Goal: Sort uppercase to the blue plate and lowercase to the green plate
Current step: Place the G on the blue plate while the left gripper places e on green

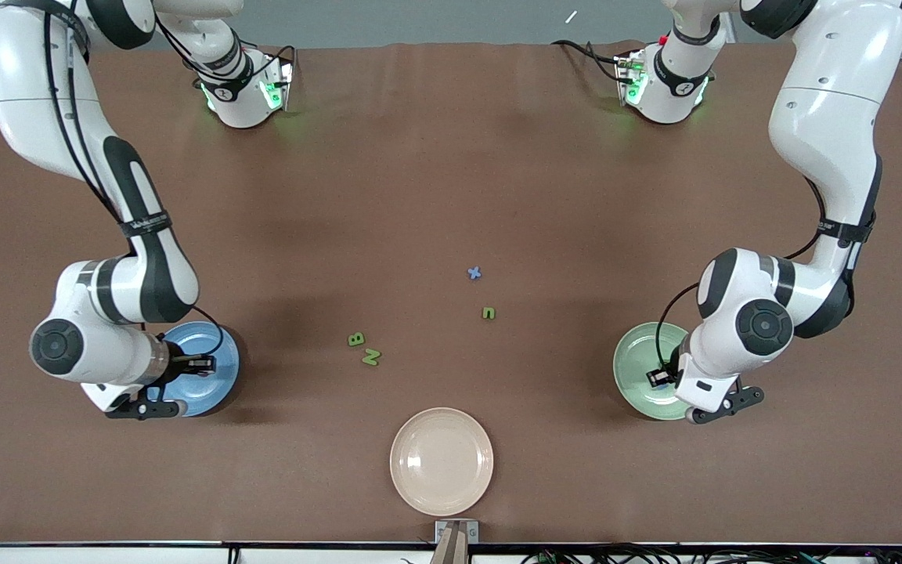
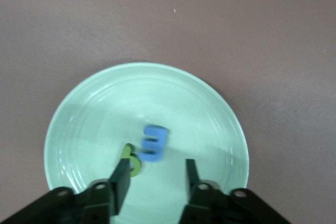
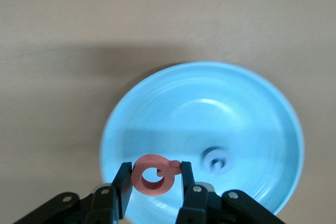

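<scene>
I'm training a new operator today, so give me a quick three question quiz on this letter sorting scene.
1. True or false: the right gripper holds the pink Q over the blue plate.
2. Which letters lie in the green plate? A) blue m and a green letter B) blue x C) none
3. How many letters remain on the table?

Key: 1 true; 2 A; 3 four: x, n, B, N.
</scene>
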`<state>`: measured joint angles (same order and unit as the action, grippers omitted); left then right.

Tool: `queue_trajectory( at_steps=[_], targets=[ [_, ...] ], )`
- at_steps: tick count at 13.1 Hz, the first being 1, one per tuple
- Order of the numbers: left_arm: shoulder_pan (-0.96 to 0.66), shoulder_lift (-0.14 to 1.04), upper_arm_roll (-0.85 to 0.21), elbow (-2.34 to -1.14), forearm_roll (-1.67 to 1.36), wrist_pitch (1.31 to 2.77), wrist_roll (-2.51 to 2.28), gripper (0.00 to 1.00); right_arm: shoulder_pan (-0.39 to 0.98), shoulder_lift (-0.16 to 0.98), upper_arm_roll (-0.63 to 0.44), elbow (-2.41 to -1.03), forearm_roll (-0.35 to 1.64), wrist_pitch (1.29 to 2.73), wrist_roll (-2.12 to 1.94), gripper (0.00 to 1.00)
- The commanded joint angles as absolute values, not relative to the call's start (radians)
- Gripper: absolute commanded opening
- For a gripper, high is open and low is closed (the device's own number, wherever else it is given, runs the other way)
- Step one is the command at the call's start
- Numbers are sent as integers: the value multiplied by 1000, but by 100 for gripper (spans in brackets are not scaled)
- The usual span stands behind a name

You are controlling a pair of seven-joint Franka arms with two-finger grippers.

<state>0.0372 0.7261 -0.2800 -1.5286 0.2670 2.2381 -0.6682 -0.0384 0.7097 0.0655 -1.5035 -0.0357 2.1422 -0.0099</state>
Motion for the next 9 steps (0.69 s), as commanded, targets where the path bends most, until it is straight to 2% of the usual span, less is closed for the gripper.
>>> queue_trajectory(
  at_steps=[1,2,3,4,6,9],
  targets=[
    [26,707,-291,-1542,276,2227,-684,100,-55,733,83,-1509,-54,2183,-37,25],
    [20,706,-296,-1542,269,2227,-689,100,-55,739,83,-1509,-54,2183,-37,37],
    [6,700,-308,-1542,267,2227,-712,100,-55,741,83,-1511,-54,2186,-37,56],
    [-3,698,-336,-1542,267,2227,-763,100,-57,742,83,-1512,-52,2195,-37,68],
    [-59,701,-382,-1540,268,2227,-903,100,-45,736,83,-1513,-51,2194,-31,74],
    [-214,718,-374,-1543,282,2227,-994,97,18,729,87,-1509,-38,2180,64,77]
  ],
)
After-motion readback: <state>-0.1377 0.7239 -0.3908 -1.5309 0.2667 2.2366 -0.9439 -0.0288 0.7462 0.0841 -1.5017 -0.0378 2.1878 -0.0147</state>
